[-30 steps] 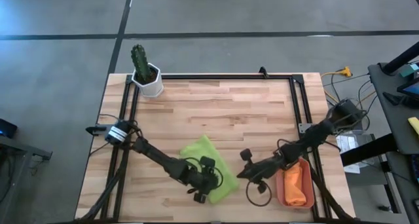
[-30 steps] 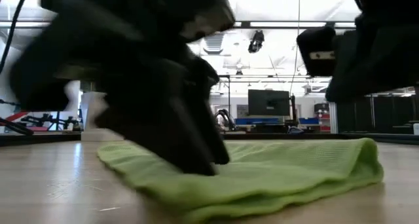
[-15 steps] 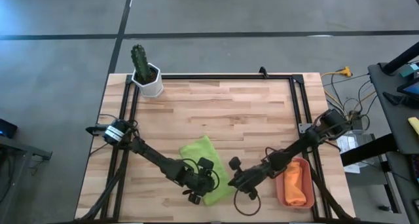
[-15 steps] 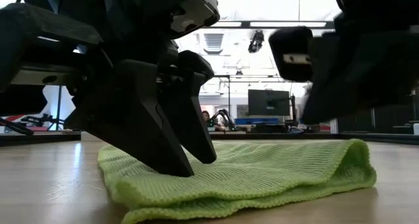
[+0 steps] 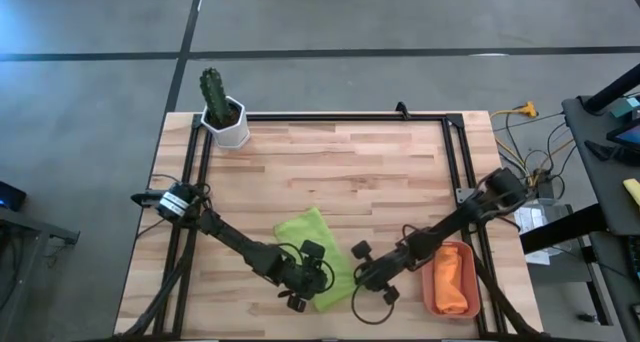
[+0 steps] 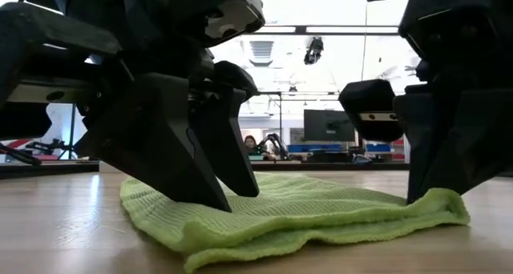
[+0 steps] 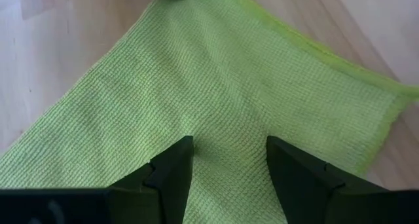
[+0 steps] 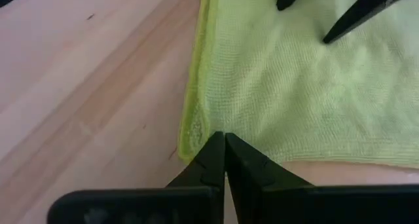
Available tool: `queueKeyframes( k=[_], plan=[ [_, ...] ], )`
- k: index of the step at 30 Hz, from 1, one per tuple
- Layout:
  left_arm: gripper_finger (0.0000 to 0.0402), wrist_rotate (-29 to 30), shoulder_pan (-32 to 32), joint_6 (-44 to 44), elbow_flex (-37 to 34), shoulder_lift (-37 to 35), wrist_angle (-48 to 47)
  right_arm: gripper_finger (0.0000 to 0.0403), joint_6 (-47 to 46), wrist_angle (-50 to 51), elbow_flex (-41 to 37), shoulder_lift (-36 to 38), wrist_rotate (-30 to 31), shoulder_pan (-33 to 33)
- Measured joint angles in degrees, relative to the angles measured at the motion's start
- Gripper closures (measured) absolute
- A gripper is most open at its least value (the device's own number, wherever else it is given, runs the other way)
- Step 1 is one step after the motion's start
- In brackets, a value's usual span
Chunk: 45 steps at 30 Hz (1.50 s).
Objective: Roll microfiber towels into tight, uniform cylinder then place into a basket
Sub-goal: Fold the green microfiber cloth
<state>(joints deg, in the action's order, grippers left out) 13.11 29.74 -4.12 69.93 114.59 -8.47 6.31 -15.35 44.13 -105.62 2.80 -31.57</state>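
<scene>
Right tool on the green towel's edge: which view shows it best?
The right wrist view: the shut right tool meets the green towel at its folded edge. The low view shows it from the side at the towel's end. The high view shows only its place; the left wrist view misses it.

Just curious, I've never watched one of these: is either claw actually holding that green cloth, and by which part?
The right claw is shut and only touches the green towel's corner edge. The left claw is open, its tips pressing on the towel's middle.
</scene>
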Motion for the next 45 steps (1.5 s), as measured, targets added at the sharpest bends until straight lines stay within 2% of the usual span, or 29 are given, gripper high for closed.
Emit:
queueKeyframes(
  k=[6, 12, 15, 19, 22, 25, 37, 45],
  plan=[
    [0.0221, 0.49, 0.05, 0.02, 0.69, -0.38, -0.24, 0.0394, 4.28, 0.99, -0.14, 3.85, 0.04, -0.20],
    [0.0221, 0.78, 0.22, 0.04, 1.70, -0.63, 0.02, 0.0380, 13.27, 3.65, -0.33, 4.58, 0.19, -1.54],
    [0.0221, 0.80, 0.43, 0.03, 2.37, -0.69, 0.08, 0.0353, 18.16, 5.22, -0.34, 4.65, 0.21, -2.39],
    [0.0221, 1.08, 0.72, 0.02, 2.88, -1.07, 0.47, 0.0298, 23.59, 4.72, -0.38, 4.65, 0.35, -2.73],
    [0.0221, 2.12, 0.92, -0.03, 2.91, -1.26, 0.38, 0.0256, 26.16, 3.77, -0.38, 4.65, 3.42, -2.71],
    [0.0221, 2.62, 1.18, -0.13, 2.91, -1.38, 0.45, 0.0232, 29.01, 3.13, -0.38, 4.65, 4.80, -2.67],
    [0.0221, 5.12, 2.75, -3.06, 2.86, -1.38, -0.84, 0.0248, 36.81, -1.61, -0.23, 0.60, 4.93, -4.11],
    [0.0221, 6.59, 3.02, -3.10, 2.89, -1.38, -1.06, 0.0285, 38.18, -1.56, -0.29, 0.55, 4.91, -2.97]
  ],
)
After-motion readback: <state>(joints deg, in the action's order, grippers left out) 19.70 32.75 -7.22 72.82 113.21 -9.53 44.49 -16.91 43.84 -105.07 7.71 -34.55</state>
